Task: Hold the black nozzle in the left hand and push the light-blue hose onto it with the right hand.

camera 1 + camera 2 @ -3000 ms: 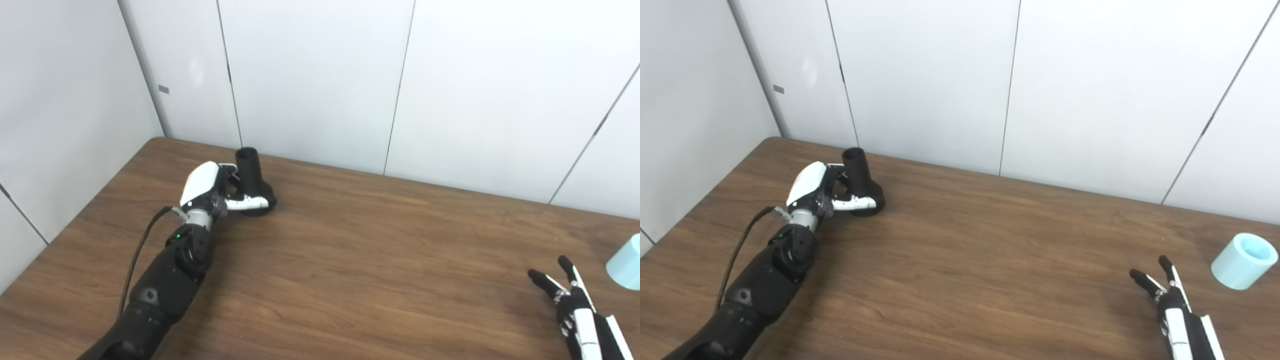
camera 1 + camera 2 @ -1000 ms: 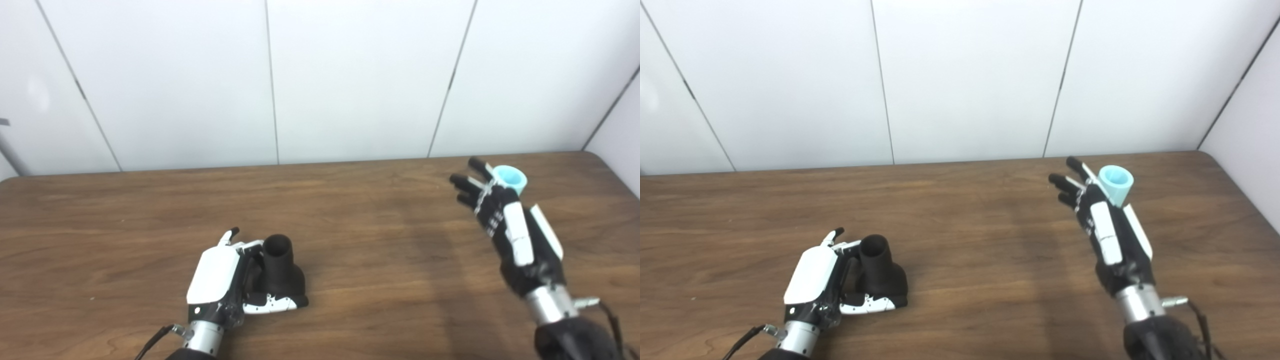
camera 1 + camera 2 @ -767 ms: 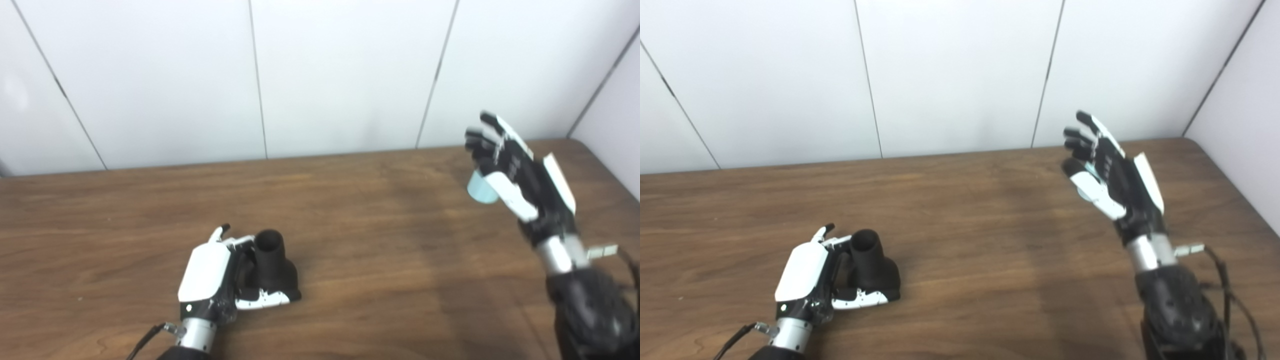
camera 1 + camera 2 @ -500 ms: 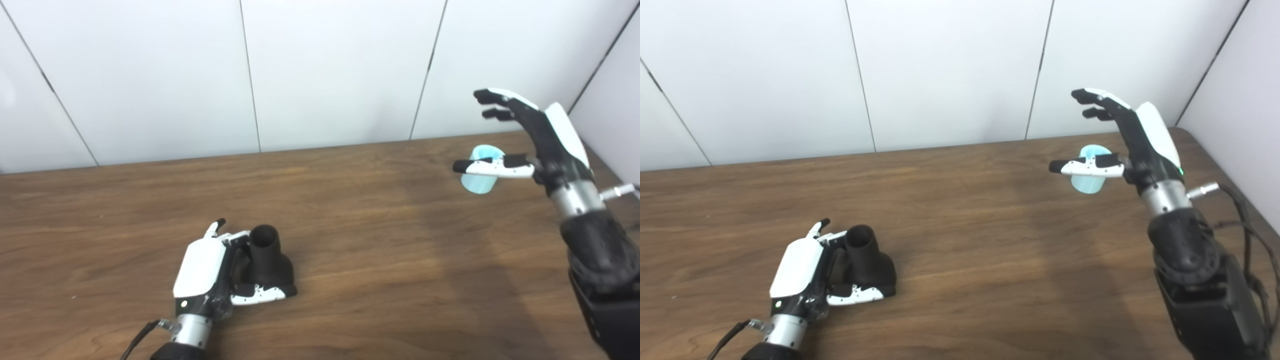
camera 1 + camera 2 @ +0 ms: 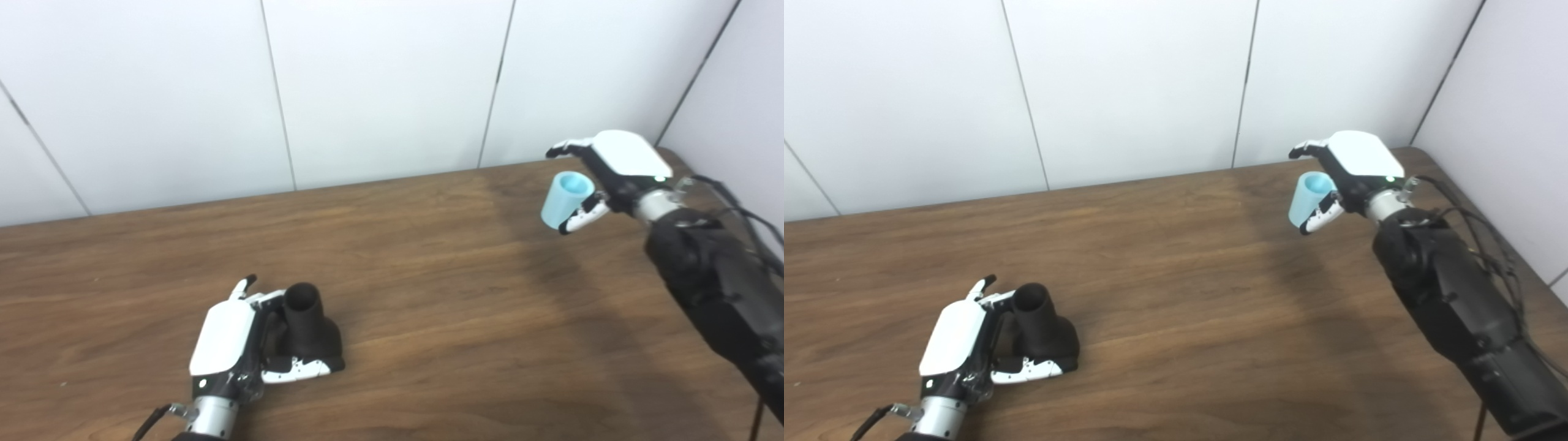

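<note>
The black nozzle stands on its wide base at the near left of the brown table, round opening up. My left hand is shut on it, thumb across the front of the base and fingers behind the neck, with one fingertip sticking up. The short light-blue hose is at the far right of the table, open end up. My right hand reaches around it from the right, fingers over the far side and thumb against the near side. I cannot tell whether the hose rests on the table or is lifted.
White wall panels close off the table's back edge and turn in at the right corner. A wide stretch of bare wood lies between the two hands. Cables run along my right forearm.
The camera has panned right since the oldest frames. My right hand rose from the near right, reached over the hose with fingers spread, but has not yet closed around it. The left hand kept hold of the nozzle.
</note>
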